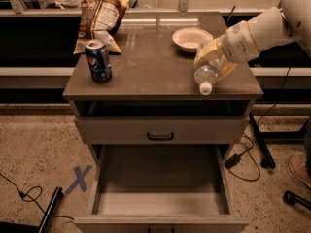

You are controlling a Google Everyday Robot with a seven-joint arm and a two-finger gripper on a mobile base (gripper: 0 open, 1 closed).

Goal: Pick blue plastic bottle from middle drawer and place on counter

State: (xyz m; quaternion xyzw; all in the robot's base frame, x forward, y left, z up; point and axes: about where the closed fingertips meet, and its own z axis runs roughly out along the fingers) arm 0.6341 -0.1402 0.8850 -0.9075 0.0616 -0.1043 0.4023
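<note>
While the middle drawer stands pulled open below, the gripper hangs over the right front corner of the bench, its yellowish fingers clasped around the blue plastic bottle. The bottle lies tilted between them, white cap pointing toward the bench's front edge. A blue soda can, a snack bag and a white bowl share the top.

We see speckled beige floor, blue tape X left of cabinet. Black cables trail at left. Glossy counter catches overhead light. Pale ledge behind, dark recess above. Black stand legs at right. Gripper at counter's right edge, clasping bottle.
</note>
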